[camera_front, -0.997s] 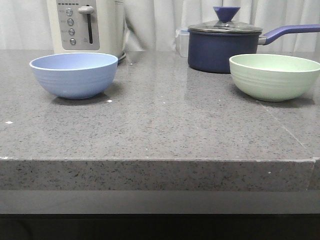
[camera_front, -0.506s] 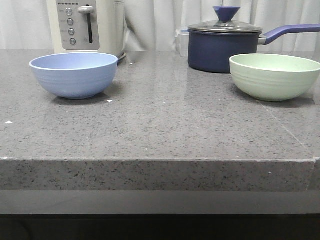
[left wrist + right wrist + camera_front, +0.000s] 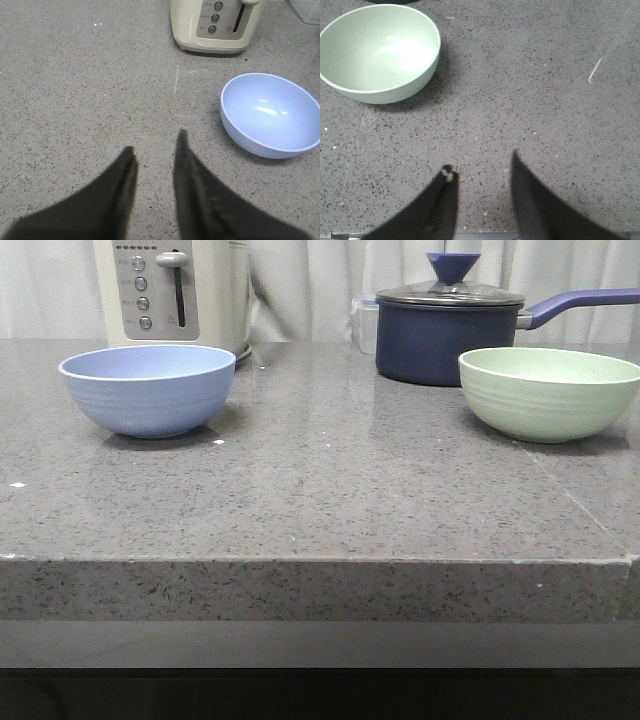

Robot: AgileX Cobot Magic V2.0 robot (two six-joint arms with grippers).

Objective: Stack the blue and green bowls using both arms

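Left wrist: left claw slightly parted, empty

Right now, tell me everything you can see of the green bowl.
The green bowl is round, pale mint and matte, with faint horizontal ridges below its rim. It stands upright and empty on the grey speckled counter, toward the right side, just in front of the dark blue saucepan; whether they touch cannot be told. Light glints on its inner wall in the right wrist view. Nothing holds it: the right hand hangs open over bare counter, apart from it.
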